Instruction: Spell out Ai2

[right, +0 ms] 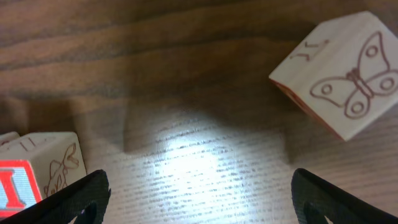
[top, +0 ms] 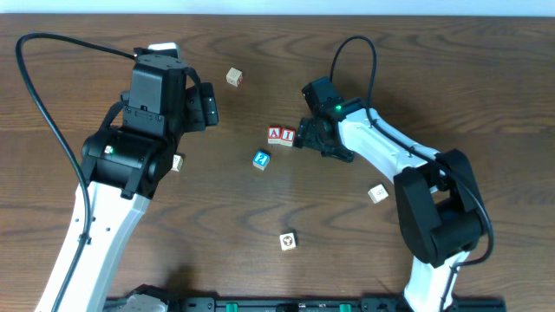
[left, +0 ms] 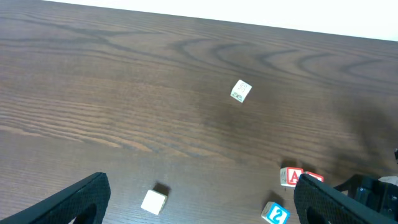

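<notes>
The red A block [top: 274, 134] and red I block [top: 287, 135] stand side by side at the table's middle. The blue 2 block [top: 261, 159] lies just below and left of them, apart and turned. My right gripper [top: 303, 139] is open, low over the table right beside the I block [right: 28, 180], holding nothing. A butterfly-faced block [right: 342, 74] lies ahead of it; which block it is I cannot tell. My left gripper [top: 208, 106] is open and empty, raised at the left. Its view [left: 199, 208] shows A [left: 290, 177], I [left: 314, 178] and 2 [left: 275, 213].
Loose wooden blocks lie at the back [top: 234, 77], beside the left arm [top: 177, 162], at the right [top: 377, 193] and at the front [top: 288, 240]. The left wrist view shows the back one [left: 240, 91] and a plain one [left: 153, 201].
</notes>
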